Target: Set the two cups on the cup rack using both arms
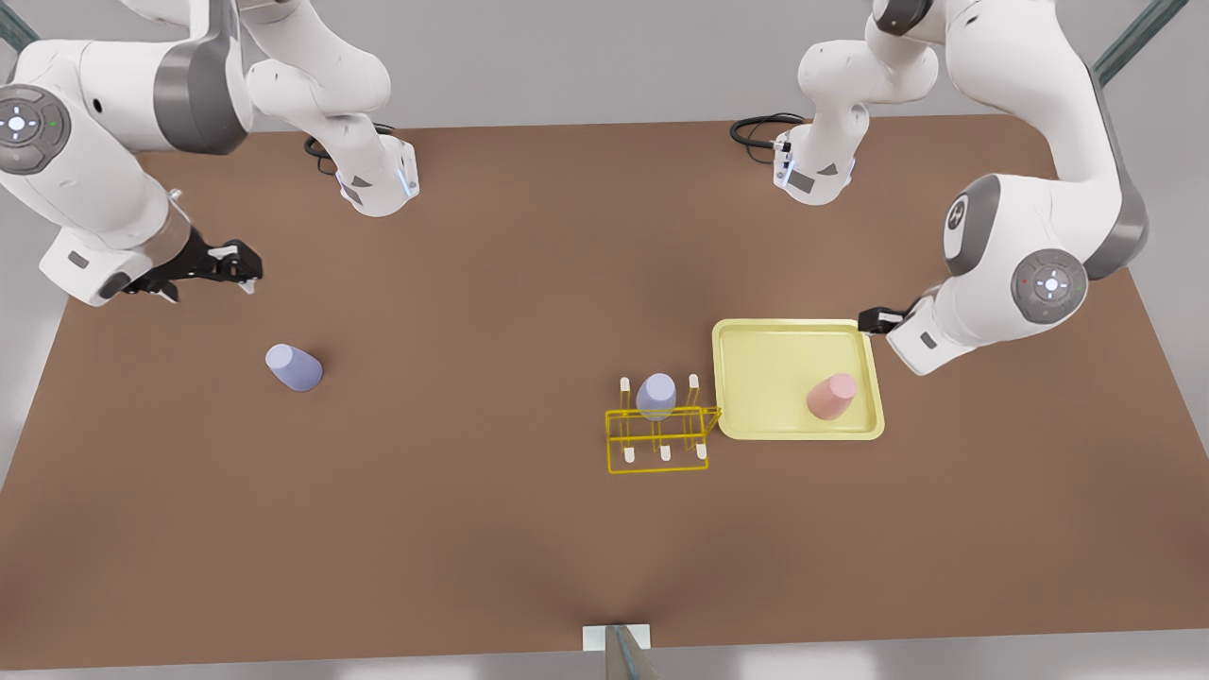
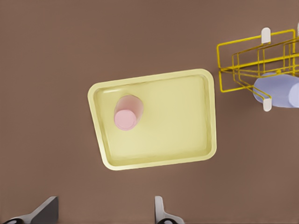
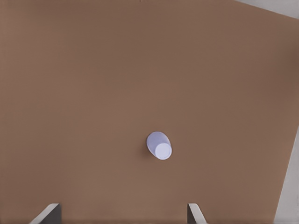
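One lavender cup [image 1: 655,396] already sits upside down on a peg of the yellow cup rack [image 1: 658,440], so that part looks done or was never needed. The pink cup [image 1: 832,395] stands mouth-down inside the pale yellow tray [image 1: 756,340], just beside the rack on the front view's right. The other lavender cup [image 1: 294,367] stands alone on the brown desk [image 1: 472,529], well apart from the rack, on the front view's left.

The left gripper [image 2: 105,212] hangs above the tray's far edge, fingers spread wide, holding nothing. The right gripper [image 1: 227,264] hovers near the loose lavender cup, also spread wide and empty.

As I see it, both pickups are yet to begin: neither cup is grasped, and each must be carried to a free peg.
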You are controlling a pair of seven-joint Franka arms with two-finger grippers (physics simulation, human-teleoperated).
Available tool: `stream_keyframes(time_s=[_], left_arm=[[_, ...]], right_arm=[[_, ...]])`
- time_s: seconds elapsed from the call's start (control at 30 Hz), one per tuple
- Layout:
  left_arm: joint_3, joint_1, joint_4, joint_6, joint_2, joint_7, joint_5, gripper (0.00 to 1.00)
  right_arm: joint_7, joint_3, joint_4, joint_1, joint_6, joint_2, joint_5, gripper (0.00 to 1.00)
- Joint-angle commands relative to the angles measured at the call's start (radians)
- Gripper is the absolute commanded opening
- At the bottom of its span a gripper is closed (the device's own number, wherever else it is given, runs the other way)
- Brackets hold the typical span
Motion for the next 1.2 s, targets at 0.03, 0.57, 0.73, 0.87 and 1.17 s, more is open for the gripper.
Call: stream_keyframes(time_s=[0.03, 0.57, 0.73, 0.87, 1.17], left_arm=[[0.0, 0.001, -0.001, 0.0, 0.003, 0.13, 0.001, 1.0], [-0.003, 0.055, -0.372, 0.695, 0.081, 0.072, -0.03, 1.0], [-0.003, 0.054, -0.486, 0.811, 0.081, 0.07, -0.03, 1.0], [-0.003, 0.054, -0.559, 0.947, 0.093, 0.07, -0.03, 1.0], [-0.002, 0.055, -0.61, 0.991, 0.121, 0.066, -0.03, 1.0]], right_arm=[[-0.023, -0.002, -0.002, -0.01, -0.001, 0.004, 0.0, 1.0], [-0.155, -0.014, -0.663, -0.246, 0.953, 0.19, 0.125, 1.0], [-0.244, -0.014, -0.784, -0.271, 1.052, 0.176, 0.143, 1.0], [-0.293, -0.014, -0.867, -0.28, 1.072, 0.099, 0.158, 1.0], [-0.33, -0.014, -0.996, -0.292, 1.166, 0.064, 0.161, 1.0]])
